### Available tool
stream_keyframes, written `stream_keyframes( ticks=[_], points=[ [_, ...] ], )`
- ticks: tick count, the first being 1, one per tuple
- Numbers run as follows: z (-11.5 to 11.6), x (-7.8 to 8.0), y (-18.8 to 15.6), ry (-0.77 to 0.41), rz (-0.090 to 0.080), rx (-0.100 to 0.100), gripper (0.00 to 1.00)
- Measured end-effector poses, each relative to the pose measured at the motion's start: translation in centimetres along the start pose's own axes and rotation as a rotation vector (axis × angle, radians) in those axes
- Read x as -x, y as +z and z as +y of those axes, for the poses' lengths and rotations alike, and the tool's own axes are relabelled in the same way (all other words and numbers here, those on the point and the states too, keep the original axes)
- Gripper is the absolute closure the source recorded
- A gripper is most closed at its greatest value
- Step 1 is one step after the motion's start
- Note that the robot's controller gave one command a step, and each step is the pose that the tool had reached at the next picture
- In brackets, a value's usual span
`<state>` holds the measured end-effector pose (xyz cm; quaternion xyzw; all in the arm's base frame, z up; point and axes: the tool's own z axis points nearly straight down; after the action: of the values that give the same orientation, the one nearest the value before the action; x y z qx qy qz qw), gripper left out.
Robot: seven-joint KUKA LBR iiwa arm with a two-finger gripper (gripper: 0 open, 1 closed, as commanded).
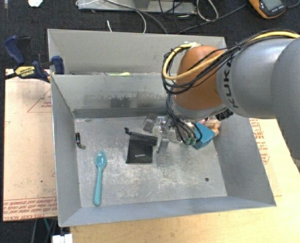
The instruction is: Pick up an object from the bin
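**Camera view.** The end effector (162, 134) is seen low in the bin (64, 151), near the middle of the floor, under the orange-covered wrist. Whether it is apart or together cannot be told, and nothing is seen clamped in it. A flat black square pad (140, 151) lies just beside it, toward the view's left; contact between the two cannot be confirmed. A light blue spoon (99, 178) lies well apart from it, toward the near left corner. A small black clip (78, 139) is noted against the left wall.

**Step judged:** approach, with the grasp not yet made.

**Next move judged:** the end effector is to be centred over an edge of the black pad, lowered to the floor, closed, then lifted straight up. The thin, flat shape may be hard to catch.
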<state>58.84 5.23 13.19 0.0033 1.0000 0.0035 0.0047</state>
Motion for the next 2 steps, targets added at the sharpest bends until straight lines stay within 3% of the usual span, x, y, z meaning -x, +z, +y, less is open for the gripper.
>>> stream_keyframes(
  ticks=[1,2],
  points=[
    [1.6,2.6,4.3,-0.084,0.003,0.001,1.0],
    [1.4,2.2,-1.2,-0.031,0.013,-0.002,1.0]
  ],
)
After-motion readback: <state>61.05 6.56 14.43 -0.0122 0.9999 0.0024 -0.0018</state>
